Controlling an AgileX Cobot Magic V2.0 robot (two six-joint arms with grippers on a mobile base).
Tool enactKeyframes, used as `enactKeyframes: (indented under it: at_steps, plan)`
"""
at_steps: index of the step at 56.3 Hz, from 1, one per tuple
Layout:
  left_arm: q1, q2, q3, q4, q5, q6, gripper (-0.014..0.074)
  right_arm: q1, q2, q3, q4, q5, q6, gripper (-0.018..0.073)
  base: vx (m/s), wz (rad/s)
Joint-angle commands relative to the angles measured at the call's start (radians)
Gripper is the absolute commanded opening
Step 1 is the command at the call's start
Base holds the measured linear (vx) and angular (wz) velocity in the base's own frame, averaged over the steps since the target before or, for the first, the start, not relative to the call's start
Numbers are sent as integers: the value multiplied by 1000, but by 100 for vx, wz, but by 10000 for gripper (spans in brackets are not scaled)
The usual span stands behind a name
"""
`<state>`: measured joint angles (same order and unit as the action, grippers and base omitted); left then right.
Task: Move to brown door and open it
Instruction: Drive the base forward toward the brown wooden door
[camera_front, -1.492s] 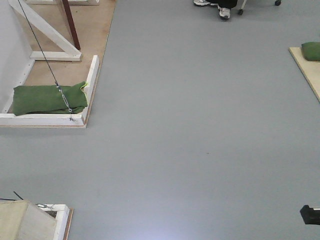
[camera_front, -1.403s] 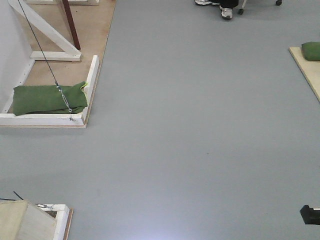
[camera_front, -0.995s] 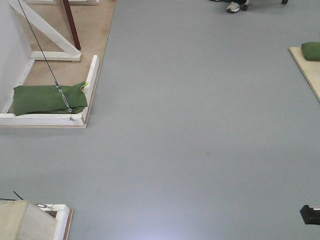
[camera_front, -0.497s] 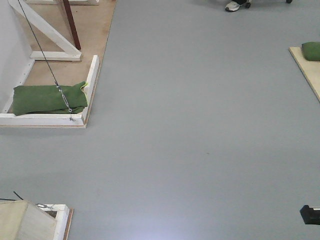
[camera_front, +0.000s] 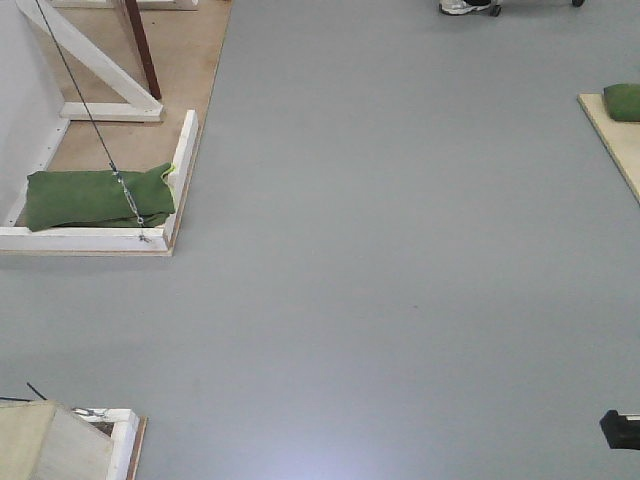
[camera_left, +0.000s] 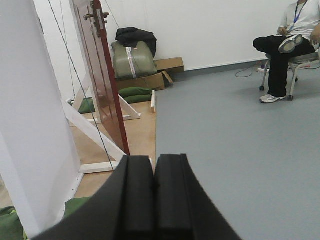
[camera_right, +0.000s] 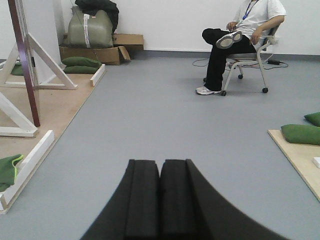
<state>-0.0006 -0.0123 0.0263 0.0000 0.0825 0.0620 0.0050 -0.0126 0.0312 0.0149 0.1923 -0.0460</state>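
The brown door stands ahead-left, edge-on among white frame braces. The approach should curve left and end facing it squarely, clear of the wooden platform. Left tool and right tool both have jaws pressed together, empty, and only the left wrist view shows the door's handle.

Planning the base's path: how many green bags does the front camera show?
2. One green bag lies in the white frame's corner at left, under the cable; the other sits on the board at the right edge, cut off. Others may be out of view.
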Motion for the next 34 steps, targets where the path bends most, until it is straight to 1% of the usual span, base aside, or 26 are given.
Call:
enactKeyframes:
  at_steps: [1,34]
  plan:
    - [-7,-17,-18,0,-82,-4,-6,0,-14,6,-5,-84,-5,0,0,0]
    - [-4,-22,-17,0,-82,-4,-6,2,-17,6,-5,-84,-5,0,1,0]
